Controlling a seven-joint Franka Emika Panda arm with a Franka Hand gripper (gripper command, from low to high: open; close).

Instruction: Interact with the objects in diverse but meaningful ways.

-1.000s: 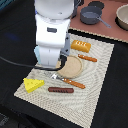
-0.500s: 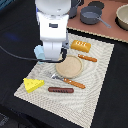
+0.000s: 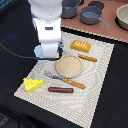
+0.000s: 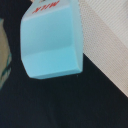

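The light blue carton (image 3: 39,51) sits at the mat's (image 3: 100,90) edge on the exterior view's left, mostly hidden behind the arm (image 3: 47,25). The wrist view shows a light blue carton (image 4: 51,42) with red letters close under the camera. The gripper's fingers are out of sight, so their state cannot be told. On the mat lie the round plate (image 3: 69,65), bread block (image 3: 81,46), cheese wedge (image 3: 33,84) and sausage (image 3: 60,90). Pots (image 3: 92,15) stand near the table's far edge.
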